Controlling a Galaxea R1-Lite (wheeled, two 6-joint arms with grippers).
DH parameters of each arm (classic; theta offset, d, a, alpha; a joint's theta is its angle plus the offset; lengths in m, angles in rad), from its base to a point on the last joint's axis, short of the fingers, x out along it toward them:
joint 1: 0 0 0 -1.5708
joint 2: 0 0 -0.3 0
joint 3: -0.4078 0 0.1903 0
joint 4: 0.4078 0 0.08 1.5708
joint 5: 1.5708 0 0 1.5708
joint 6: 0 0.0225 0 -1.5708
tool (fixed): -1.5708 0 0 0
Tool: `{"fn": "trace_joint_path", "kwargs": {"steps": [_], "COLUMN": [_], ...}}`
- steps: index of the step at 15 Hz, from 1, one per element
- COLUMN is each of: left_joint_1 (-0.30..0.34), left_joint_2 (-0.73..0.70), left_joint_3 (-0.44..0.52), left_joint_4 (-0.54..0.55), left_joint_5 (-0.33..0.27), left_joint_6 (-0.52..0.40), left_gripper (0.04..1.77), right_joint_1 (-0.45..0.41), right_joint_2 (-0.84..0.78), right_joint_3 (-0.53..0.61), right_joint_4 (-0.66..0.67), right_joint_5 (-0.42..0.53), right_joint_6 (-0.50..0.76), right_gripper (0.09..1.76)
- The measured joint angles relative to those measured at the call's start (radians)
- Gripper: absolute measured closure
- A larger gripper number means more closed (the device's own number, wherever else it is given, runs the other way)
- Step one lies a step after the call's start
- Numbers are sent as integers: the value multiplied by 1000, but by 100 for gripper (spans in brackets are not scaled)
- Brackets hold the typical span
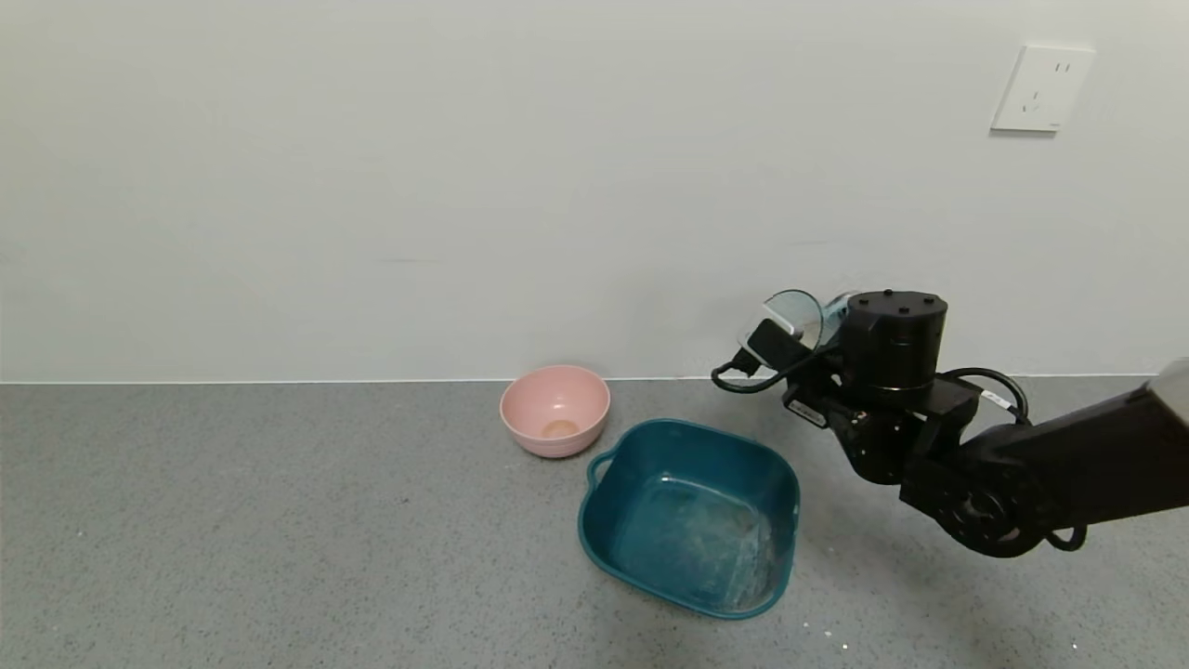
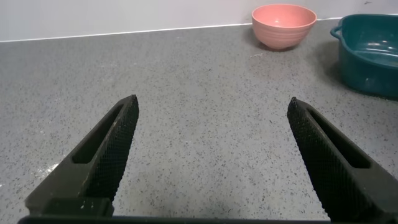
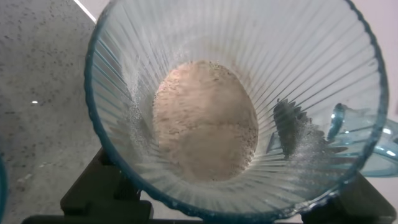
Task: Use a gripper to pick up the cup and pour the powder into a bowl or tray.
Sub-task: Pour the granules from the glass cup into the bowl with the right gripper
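Note:
My right gripper (image 1: 791, 342) is shut on the cup (image 1: 795, 319), a clear pale blue-green ribbed mug. It holds the cup tipped on its side in the air, just right of and beyond the dark teal tub (image 1: 596, 476). In the right wrist view the cup (image 3: 298, 68) fills the frame, with off-white powder (image 3: 205, 121) packed against its bottom and its handle (image 3: 360, 143) at the side. A thin dusting of powder (image 1: 734, 548) lies in the tub. My left gripper (image 2: 212, 109) is open and empty well above bare table, out of the head view.
A round pink bowl (image 1: 555, 409) with a beige trace in its bottom stands behind the tub by the wall; it also shows in the left wrist view (image 2: 284, 25), beside the tub (image 2: 373, 56). A few grains (image 1: 836, 636) lie on the grey table at the front right.

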Motion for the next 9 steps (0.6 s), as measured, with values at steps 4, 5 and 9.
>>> {"fn": "trace_joint_path", "kwargs": {"steps": [4,5,9], "left_joint_1": [0,0,0], "left_joint_2": [0,0,0], "left_joint_3": [0,0,0], "left_joint_4": [0,0,0], "left_joint_5": [0,0,0], "left_joint_6": [0,0,0], "left_gripper": [9,9,9], "right_joint_1": [77,88,105], "right_joint_2": [51,60,83], "right_joint_3": [29,38,93], "right_joint_4": [-127,-155,-274], "right_joint_5": [-90,-92,-93], "right_joint_6": [-134,-177,-367], "right_gripper": [52,52,52]}}
